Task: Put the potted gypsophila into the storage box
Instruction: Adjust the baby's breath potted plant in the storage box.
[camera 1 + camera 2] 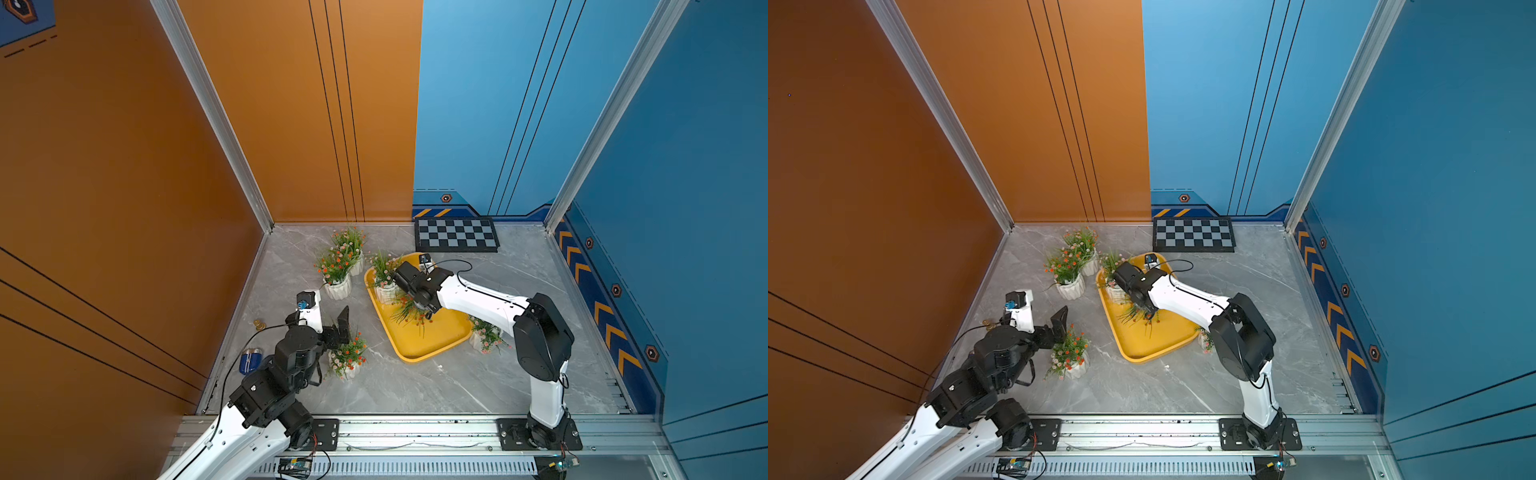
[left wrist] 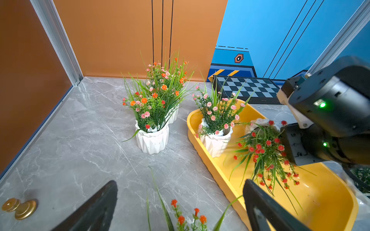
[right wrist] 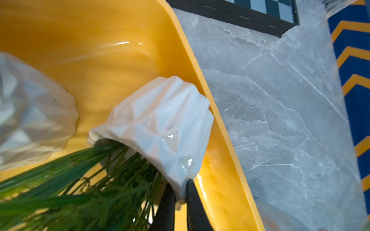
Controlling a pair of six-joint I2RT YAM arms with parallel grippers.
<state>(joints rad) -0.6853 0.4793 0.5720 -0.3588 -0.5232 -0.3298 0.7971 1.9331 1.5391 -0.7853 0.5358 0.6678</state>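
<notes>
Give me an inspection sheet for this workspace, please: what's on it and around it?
Surface: grey marble-look tabletop, no spills seen.
Job's things: yellow storage box holds one upright potted gypsophila; a tilted pot hangs over it; four other pots sit outside.
Clutter: checkered board, brass knob, unidentified blue-and-white object.
Grippers: left gripper open above one outside pot; right gripper shut on the tilted pot's rim.
Cables: black cable loops over the right wrist; another cable trails along the left arm.
Surroundings: orange wall, blue wall, metal rail in front.

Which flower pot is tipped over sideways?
The red-flowered pot in the yellow tray, its rim pinched by the right gripper. The pink-flowered pot beside it stands upright.
</notes>
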